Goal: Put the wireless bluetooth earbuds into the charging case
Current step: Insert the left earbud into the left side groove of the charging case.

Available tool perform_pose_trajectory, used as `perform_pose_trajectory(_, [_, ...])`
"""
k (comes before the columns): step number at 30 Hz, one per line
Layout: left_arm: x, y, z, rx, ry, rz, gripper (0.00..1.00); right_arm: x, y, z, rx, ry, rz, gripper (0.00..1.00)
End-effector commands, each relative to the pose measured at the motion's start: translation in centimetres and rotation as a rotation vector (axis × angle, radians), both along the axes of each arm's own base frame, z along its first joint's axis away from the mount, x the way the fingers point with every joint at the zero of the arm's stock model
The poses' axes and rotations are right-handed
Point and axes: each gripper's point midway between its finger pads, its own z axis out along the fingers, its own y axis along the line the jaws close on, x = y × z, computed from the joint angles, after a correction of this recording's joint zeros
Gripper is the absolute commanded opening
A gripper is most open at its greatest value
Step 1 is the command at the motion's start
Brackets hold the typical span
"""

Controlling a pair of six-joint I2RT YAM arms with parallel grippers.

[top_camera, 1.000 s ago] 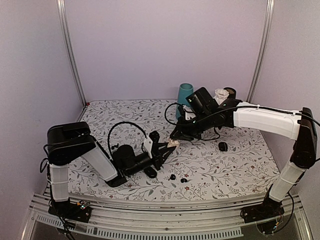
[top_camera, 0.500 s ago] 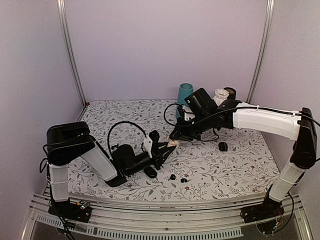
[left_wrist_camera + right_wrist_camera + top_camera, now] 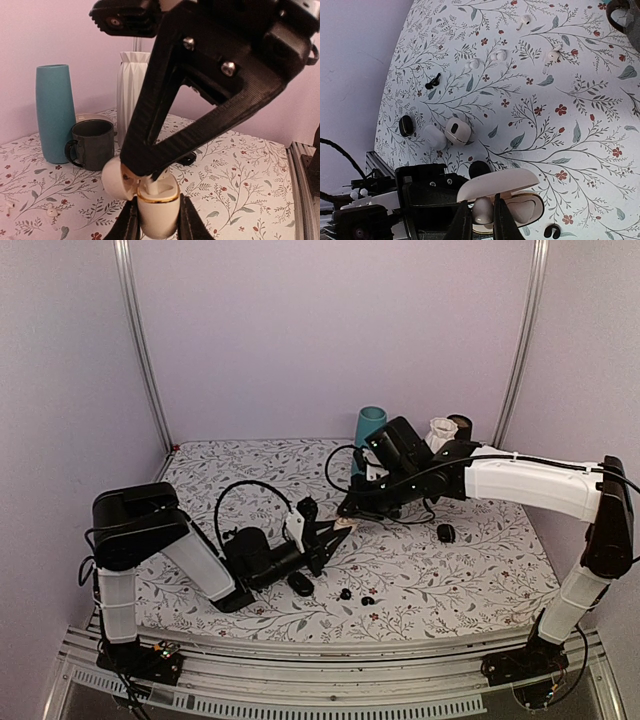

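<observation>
Got cream charging case [image 3: 159,202] clamped in left tool [image 3: 157,222], white earbud [image 3: 481,210] pinched in right tool [image 3: 482,225]; ease straight down, no twisting.

Plain lilac walls [image 3: 320,330], alu corner posts [image 3: 140,350], floral tbl [image 3: 480,575]

The right fingers [image 3: 463,227] pinch a white earbud [image 3: 482,210] at the open cream case [image 3: 522,209].

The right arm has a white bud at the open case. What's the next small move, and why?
Probably ease the right jaws slightly lower to seat the white earbud in its socket. The left jaws grip the cream charging case, its lid is open, and the bud is at the mouth, not clearly seated.
</observation>
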Motion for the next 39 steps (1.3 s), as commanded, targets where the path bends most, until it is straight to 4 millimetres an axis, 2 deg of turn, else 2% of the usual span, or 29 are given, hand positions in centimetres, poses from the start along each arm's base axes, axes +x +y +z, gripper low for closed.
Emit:
perform_pose_trajectory(1, [-0.6,2.3,11.1,-0.343,-0.223,0.020,0.00,-1.1,0.9,-0.4,-0.022,0.009,0.037,0.07])
perform_pose_trajectory(7, [-0.5,2.3,11.4,-0.344,-0.233,0.024,0.00,-1.3,1.0,-0.3,-0.028,0.008,0.046,0.08])
perform_pose_trajectory(11, [-0.6,2.3,11.4,-0.342,-0.236,0.019,0.00,-1.5,1.0,0.1,-0.022,0.007,0.050,0.12])
perform_pose_trajectory(17, [-0.7,2.4,11.1,-0.338,-0.231,0.015,0.00,-1.4,0.7,1.7,-0.004,-0.022,0.047,0.31])
perform_pose_trajectory(19, [-1.0,3.0,12.6,-0.365,-0.246,0.017,0.00,-1.4,0.6,2.5,0.005,-0.041,0.049,0.35])
perform_pose_trajectory(22, [-1.0,3.2,12.6,-0.367,-0.240,0.020,0.00,-1.3,0.2,3.5,0.012,-0.071,0.046,0.40])
perform_pose_trajectory(32, [-0.7,4.4,13.5,-0.372,-0.242,0.043,0.00,-1.2,-0.7,5.5,0.028,-0.154,0.044,0.42])
perform_pose_trajectory(39, [-0.8,5.2,14.9,-0.376,-0.263,0.028,0.00,-1.1,-1.2,8.6,0.067,-0.248,0.058,0.44])
